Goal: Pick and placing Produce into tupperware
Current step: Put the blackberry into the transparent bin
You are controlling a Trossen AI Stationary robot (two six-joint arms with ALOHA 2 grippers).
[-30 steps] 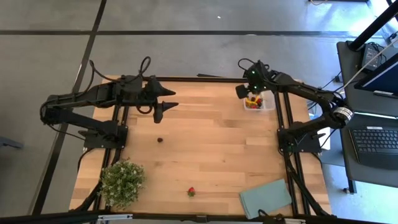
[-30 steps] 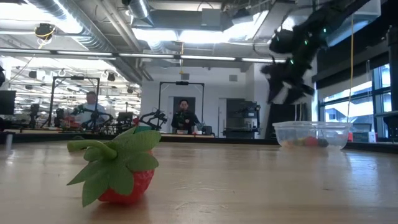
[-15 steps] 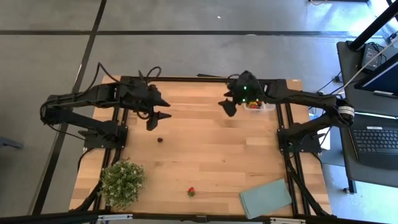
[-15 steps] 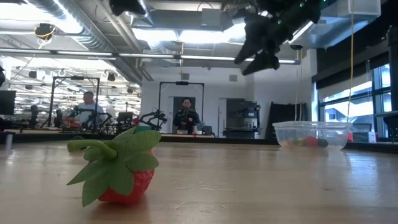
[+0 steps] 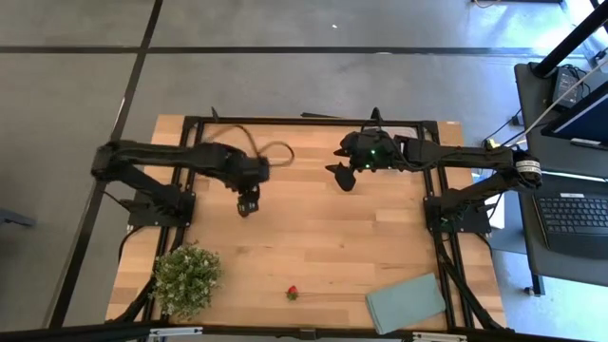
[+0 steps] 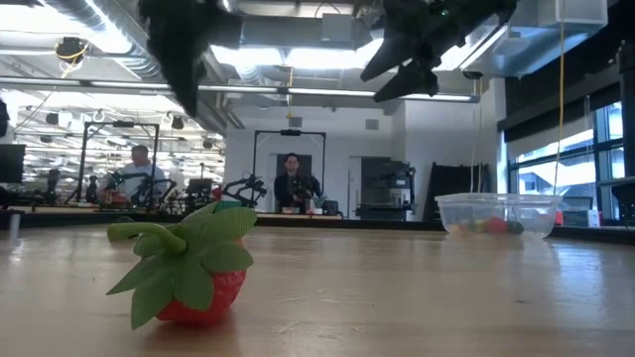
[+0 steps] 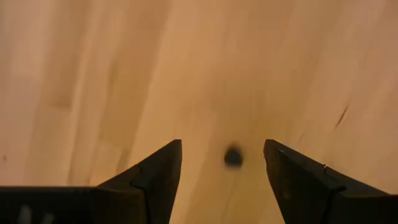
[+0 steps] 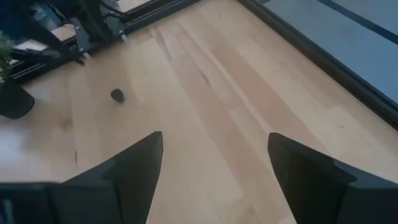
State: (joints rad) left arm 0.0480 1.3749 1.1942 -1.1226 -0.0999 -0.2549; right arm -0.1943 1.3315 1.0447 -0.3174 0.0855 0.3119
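A dark round berry lies on the wooden table, between and beyond the open fingers of my left gripper, which points down over it without touching. The berry also shows far off in the right wrist view. A small red strawberry with a green leaf cap rests on its side near the table's near edge. The clear tupperware stands at the far right and holds several coloured pieces. My right gripper hangs open in the air, left of the tupperware.
A bushy green plant stands at the near left corner. A flat grey-green rectangle lies at the near right. Bare wood spreads across the table's middle. People show in the room behind the table.
My left gripper has swung from the far left toward the table's middle and tipped down over the dark berry, staying open. My right gripper has left the tupperware and moved toward the table's left, high in the air. The produce and the tupperware have not moved.
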